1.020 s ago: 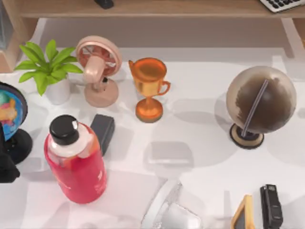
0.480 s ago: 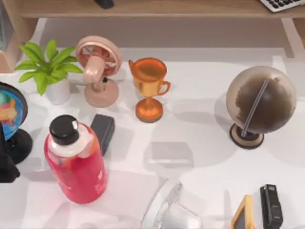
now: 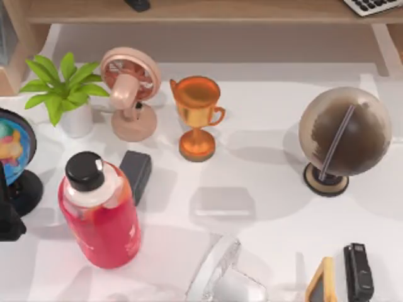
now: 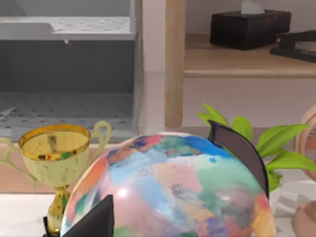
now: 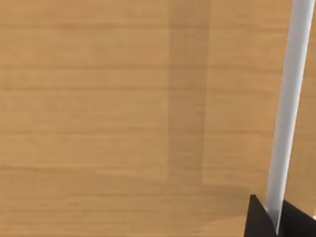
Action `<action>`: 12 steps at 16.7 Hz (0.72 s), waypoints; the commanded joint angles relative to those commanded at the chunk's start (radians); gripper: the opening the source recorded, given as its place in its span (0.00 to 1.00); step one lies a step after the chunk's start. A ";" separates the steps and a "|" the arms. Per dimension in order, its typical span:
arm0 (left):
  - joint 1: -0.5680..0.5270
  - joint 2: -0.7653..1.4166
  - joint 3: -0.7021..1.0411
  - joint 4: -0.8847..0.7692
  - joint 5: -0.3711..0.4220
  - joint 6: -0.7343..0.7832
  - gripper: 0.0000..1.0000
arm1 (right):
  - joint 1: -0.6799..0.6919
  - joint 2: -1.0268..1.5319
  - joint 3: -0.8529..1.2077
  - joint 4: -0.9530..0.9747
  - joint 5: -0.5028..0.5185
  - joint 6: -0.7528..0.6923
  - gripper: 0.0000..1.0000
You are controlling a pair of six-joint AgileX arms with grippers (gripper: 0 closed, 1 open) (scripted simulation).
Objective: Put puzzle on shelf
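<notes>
The shelf is a long light-brown wooden board along the back of the table, resting on wooden side supports. The puzzle is hidden. In the right wrist view, light-brown wooden boards sit close in front of the camera, with a dark tip of my right gripper at the edge beside a white bar. A dark part of my left arm rests at the table's left edge next to a coloured globe, which also looms close in the left wrist view as the globe.
On the table stand a potted plant, a pink fan, an orange trophy, a brown globe, a red bottle, a black box and a stapler. A pale glassy shape lies at the front edge.
The grey rectangular shadow in the middle of the table and the pale shape at the front edge have not shifted. Nothing else has moved.
</notes>
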 joint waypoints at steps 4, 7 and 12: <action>0.000 0.000 0.000 0.000 0.000 0.000 1.00 | -0.065 -0.036 -0.141 0.073 -0.056 0.000 0.00; 0.000 0.000 0.000 0.000 0.000 0.000 1.00 | -0.094 -0.058 -0.178 0.105 -0.089 0.002 0.00; 0.000 0.000 0.000 0.000 0.000 0.000 1.00 | -0.094 -0.058 -0.178 0.105 -0.089 0.002 0.15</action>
